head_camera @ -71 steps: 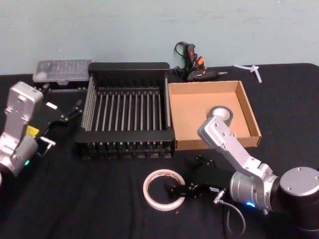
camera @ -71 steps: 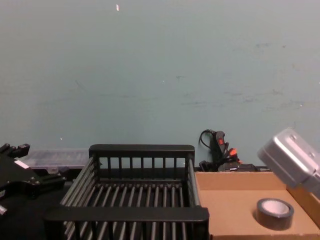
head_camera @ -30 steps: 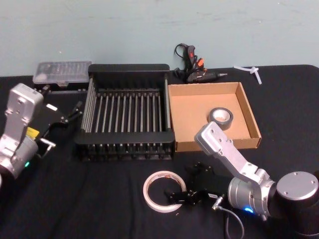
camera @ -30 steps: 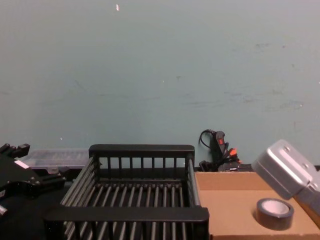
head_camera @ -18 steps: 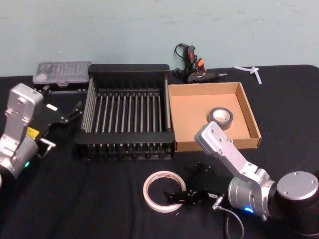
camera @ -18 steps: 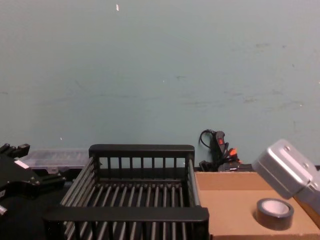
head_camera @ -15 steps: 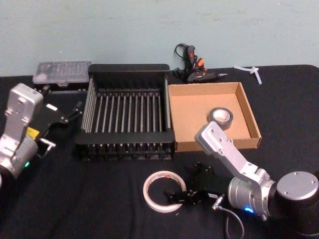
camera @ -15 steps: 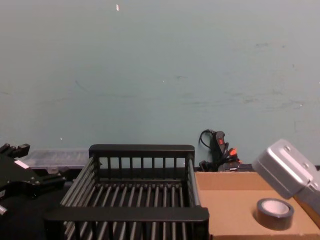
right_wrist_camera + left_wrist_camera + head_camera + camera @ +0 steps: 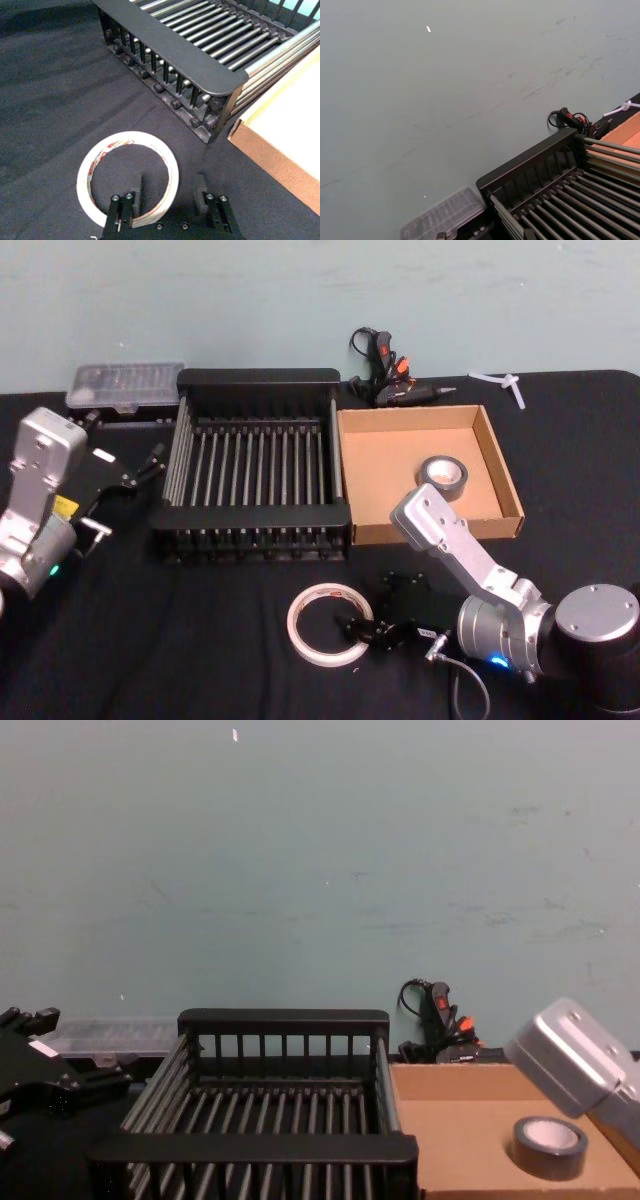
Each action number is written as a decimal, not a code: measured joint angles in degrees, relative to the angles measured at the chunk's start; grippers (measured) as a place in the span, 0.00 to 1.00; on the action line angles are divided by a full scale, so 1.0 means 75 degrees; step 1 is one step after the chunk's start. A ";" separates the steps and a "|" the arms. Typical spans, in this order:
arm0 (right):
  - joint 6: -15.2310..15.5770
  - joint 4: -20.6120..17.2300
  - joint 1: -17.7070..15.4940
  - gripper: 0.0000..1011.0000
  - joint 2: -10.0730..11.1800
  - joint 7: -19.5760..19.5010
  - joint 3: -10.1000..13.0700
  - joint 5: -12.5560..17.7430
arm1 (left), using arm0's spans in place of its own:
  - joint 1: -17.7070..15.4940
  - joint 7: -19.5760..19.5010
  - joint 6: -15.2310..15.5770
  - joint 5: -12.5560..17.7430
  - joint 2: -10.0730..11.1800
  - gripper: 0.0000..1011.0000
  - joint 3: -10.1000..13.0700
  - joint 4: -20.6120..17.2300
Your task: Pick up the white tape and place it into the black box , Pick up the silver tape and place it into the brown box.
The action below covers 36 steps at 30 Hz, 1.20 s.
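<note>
Low in the head view, the right gripper [image 9: 352, 628] sits open on the black cloth [image 9: 180, 640], one finger [image 9: 136, 189] inside the white tape [image 9: 325, 622] and the other outside its ring, whose red print is too small to read. Above it stand the empty black box [image 9: 255, 385] and, to its right, the brown box [image 9: 510, 475] holding the silver tape [image 9: 443, 476]. The left gripper [image 9: 145, 468] waits at the left edge, fully open, before a clear case [image 9: 125, 385], a glue gun [image 9: 385, 365] and the teal wall [image 9: 300, 290].
</note>
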 joint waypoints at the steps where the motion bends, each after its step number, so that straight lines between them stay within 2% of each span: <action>1: 0.0000 0.0000 0.0000 0.64 0.0000 0.0000 0.0000 0.0000 | 0.0000 0.0000 0.0000 0.0000 0.0000 0.99 0.0000 0.0000; 13: 0.0000 0.0000 0.0000 0.24 0.0000 0.0000 -0.0001 0.0000 | 0.0000 0.0000 0.0000 0.0000 0.0000 0.99 0.0000 0.0000; 19: -0.0001 0.0000 0.0000 0.13 0.0000 0.0000 -0.0001 0.0000 | 0.0000 0.0000 0.0000 -0.0001 0.0000 0.99 0.0000 0.0000; 24: 0.0000 0.0000 0.0000 0.09 0.0000 0.0000 0.0000 0.0000 | 0.0000 0.0000 0.0000 0.0000 0.0000 0.99 0.0000 0.0000; 36: 0.0000 0.0000 0.0000 0.09 0.0000 0.0000 0.0000 0.0000 | 0.0000 0.0000 0.0000 0.0000 0.0000 0.99 0.0000 0.0000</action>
